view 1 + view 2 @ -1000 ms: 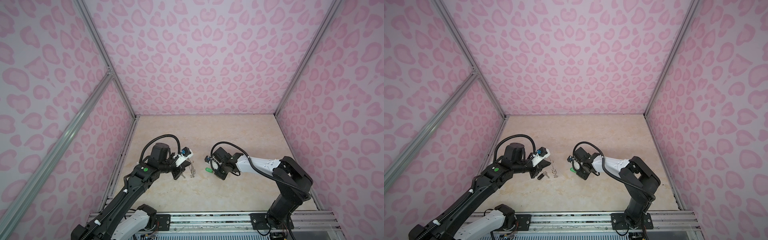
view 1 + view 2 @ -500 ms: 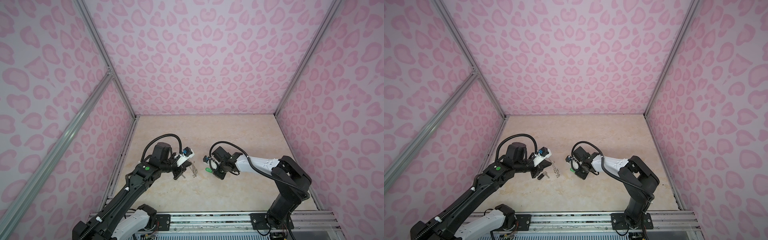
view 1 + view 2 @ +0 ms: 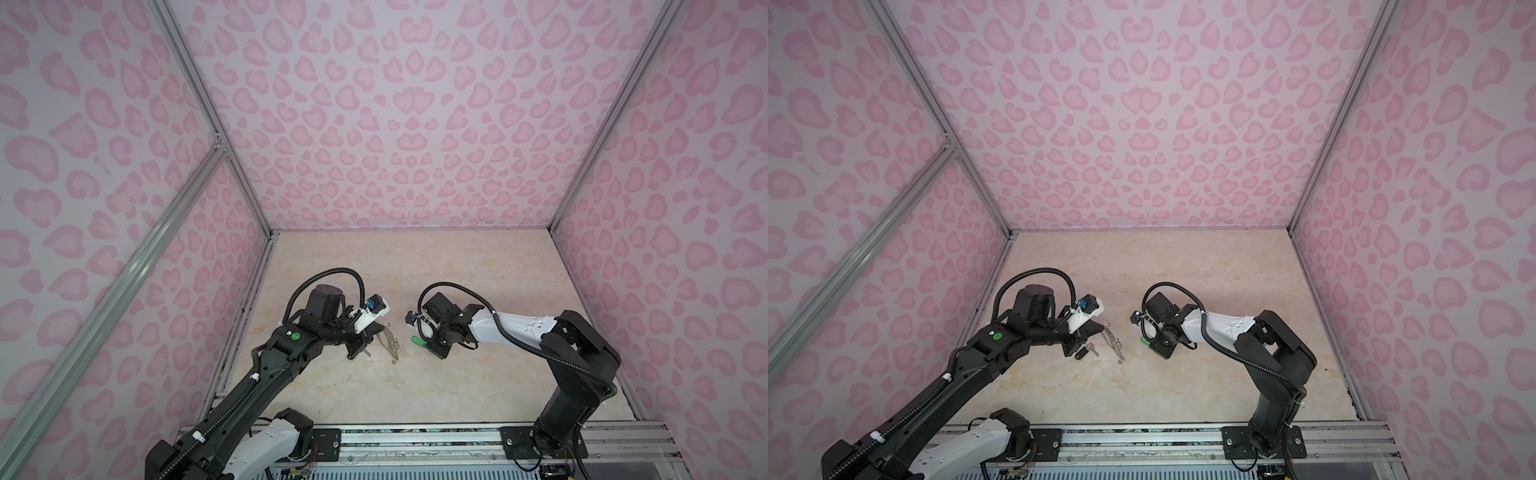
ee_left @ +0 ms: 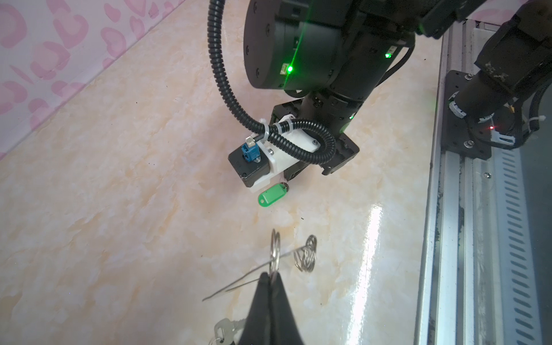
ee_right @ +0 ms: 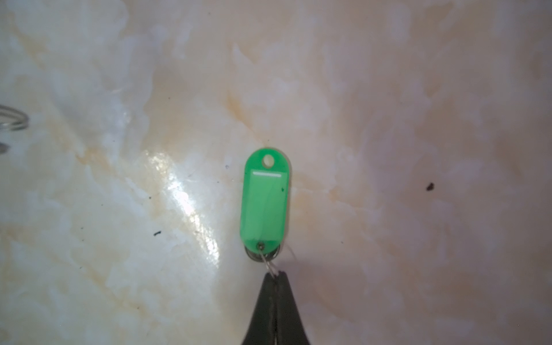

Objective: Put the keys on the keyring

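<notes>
Handling: keys are looking small, light and stiff, with bare metal that is likely slippery. I am judging the wire loop or the plastic tag a better hold than the blade.

Grip: right gripper [image 5: 275, 276] is pinching shut on the thin wire loop [image 5: 270, 264] at the end of the green tag [image 5: 265, 203]. That tag is sticking straight out past the fingertips, either on the table [image 5: 119, 209] or just above it, cannot tell which. Its key blade is not showing.

On the other side, left gripper [image 4: 271, 275] is clamping shut on the keyring [image 4: 274, 251] and holding it on edge, tilted. Cannot tell whether its low end is touching the table. Its plate is reading as a thin, stiff sheet, probably light, and likely to be swivelling in so narrow a pinch. Small wire rings [image 4: 306, 254] are sitting just beside the jaws.

Loose on the table, black-tag key [image 3: 1084, 353] is lying just beside left gripper, gripped by neither arm. In both top views green tag is sitting between the two grippers, near keyring but apart from it.

Threading is looking fiddly, since wire loop could be twisting or slipping out of the pinch.
</notes>
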Tool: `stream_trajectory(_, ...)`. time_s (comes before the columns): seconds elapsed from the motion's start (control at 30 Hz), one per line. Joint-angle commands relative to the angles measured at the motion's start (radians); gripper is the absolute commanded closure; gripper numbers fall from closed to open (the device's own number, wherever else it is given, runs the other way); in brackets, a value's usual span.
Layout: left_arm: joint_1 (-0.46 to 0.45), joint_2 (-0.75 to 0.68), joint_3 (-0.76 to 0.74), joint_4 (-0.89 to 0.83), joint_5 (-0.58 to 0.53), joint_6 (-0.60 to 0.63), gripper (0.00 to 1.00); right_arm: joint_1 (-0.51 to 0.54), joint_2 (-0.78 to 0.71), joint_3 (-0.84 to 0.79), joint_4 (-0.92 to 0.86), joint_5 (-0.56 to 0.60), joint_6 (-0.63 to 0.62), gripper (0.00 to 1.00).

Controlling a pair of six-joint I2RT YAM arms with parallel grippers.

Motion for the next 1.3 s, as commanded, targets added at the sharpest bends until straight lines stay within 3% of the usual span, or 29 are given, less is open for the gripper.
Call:
stream_trajectory(0.0, 0.000, 0.002, 0.015, 0.023, 0.004, 0.011, 0.96, 0.000, 0.011, 0.006, -0.009, -0.004, -0.012, 0.94)
stream_trajectory(0.33, -0.001, 0.001, 0.012, 0.023, 0.004, 0.015, 0.96, 0.006, 0.022, 0.016, -0.019, -0.011, -0.020, 0.88)
stream_trajectory(0.93, -0.004, -0.001, 0.010, 0.023, 0.002, 0.016, 0.97, 0.010, 0.018, 0.019, -0.027, -0.035, -0.030, 1.00)
stream_trajectory(1.27, -0.004, 0.011, 0.020, 0.016, 0.064, 0.051, 0.97, 0.006, -0.193, -0.013, -0.030, -0.050, -0.126, 1.00)
